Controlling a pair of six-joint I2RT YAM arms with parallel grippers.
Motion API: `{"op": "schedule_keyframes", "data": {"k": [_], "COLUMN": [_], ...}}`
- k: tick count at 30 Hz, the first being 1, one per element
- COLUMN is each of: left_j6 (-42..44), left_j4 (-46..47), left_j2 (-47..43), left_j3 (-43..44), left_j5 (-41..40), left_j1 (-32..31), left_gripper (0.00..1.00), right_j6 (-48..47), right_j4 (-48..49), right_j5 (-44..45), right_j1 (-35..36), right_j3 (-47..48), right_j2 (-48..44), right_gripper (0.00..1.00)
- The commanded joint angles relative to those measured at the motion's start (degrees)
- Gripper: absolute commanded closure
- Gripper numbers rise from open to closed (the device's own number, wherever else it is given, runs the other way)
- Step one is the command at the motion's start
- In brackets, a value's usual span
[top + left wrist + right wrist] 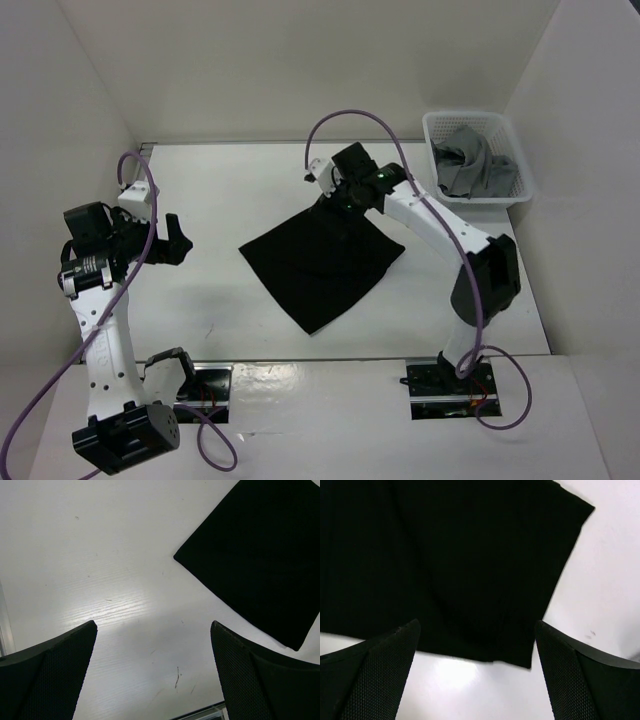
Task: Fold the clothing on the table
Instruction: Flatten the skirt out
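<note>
The black clothing (322, 262) lies flat on the white table (230, 190) as a tilted, roughly square shape. My right gripper (338, 200) hovers over its far corner, open. In the right wrist view, the clothing (455, 555) fills the top, its edge running between my open right gripper (477, 625) fingers, with nothing held. My left gripper (175, 240) stands open to the left of the clothing, apart from it. In the left wrist view, the left gripper (153, 625) is over bare table (100, 555), and the clothing (260, 555) lies at the upper right.
A white slotted basket (478, 160) at the far right corner holds a grey garment (470, 165). White walls enclose the table on the left, back and right. A metal rail (300, 362) runs along the near edge by the arm bases.
</note>
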Motion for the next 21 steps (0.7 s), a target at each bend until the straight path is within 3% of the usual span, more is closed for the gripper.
{"op": "schedule_keyframes", "data": {"k": [1,9,21], "left_j6": [0.56,0.03,-0.50], "left_j4": [1.35,1.35,1.88], "left_j2": [-0.86,0.20,1.25], "left_j3": [-0.35,-0.35,-0.35], "left_j5": [0.92,-0.13,-1.19], "left_j1": [0.44,0.44,0.44], "left_gripper": [0.00,0.00,0.00], "right_j6": [5.44,10.71,13.70], "right_j4": [8.34,8.87,8.25], "right_j5": [-0.16,-2.10,0.18], "right_j1": [-0.68,-0.68,-2.27], "right_j3": [2.31,10.31,9.89], "right_j2": [6.82,18.78,22.92], "right_gripper": [0.01,0.01,0.01]}}
